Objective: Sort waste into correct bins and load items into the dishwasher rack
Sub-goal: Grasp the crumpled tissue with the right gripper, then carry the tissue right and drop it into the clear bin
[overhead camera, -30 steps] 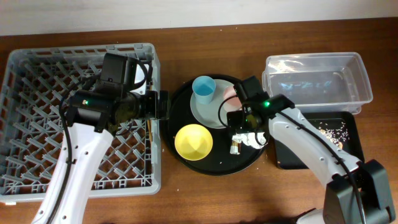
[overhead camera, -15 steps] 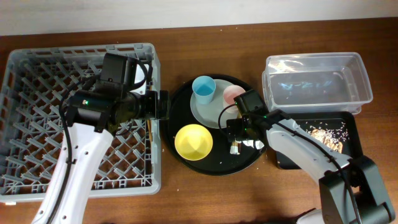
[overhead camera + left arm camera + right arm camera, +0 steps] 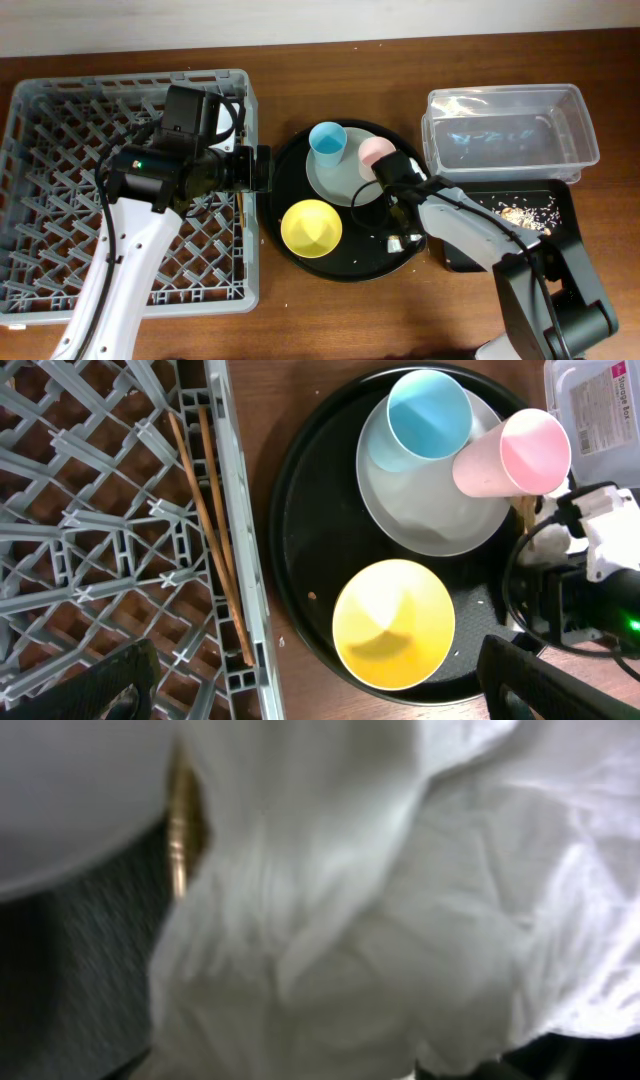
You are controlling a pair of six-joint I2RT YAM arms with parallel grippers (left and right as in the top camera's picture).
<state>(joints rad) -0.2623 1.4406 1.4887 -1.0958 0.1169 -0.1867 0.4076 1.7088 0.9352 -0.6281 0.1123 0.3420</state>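
Observation:
My right gripper [image 3: 400, 218] is down on the crumpled white napkin [image 3: 380, 920], which fills the right wrist view; its fingers look spread around it. A brown wrapper [image 3: 178, 830] lies beside the napkin. The blue cup [image 3: 327, 140], pink cup [image 3: 376, 152] and plate [image 3: 335, 180] sit with the yellow bowl [image 3: 311, 227] on the round black tray. My left gripper [image 3: 262, 170] is open and empty, hovering between the grey rack [image 3: 60, 200] and the bowl [image 3: 393, 623]. The chopsticks [image 3: 210, 530] lie in the rack by its right wall.
The clear tub [image 3: 510, 135] stands at the back right. The shallow black tray [image 3: 560, 235] in front of it holds food scraps [image 3: 525, 212]. The round black tray [image 3: 350, 270] sits in the middle, with my right arm lying across its right side.
My right gripper has dropped onto the napkin and now covers most of it. The left arm has not moved.

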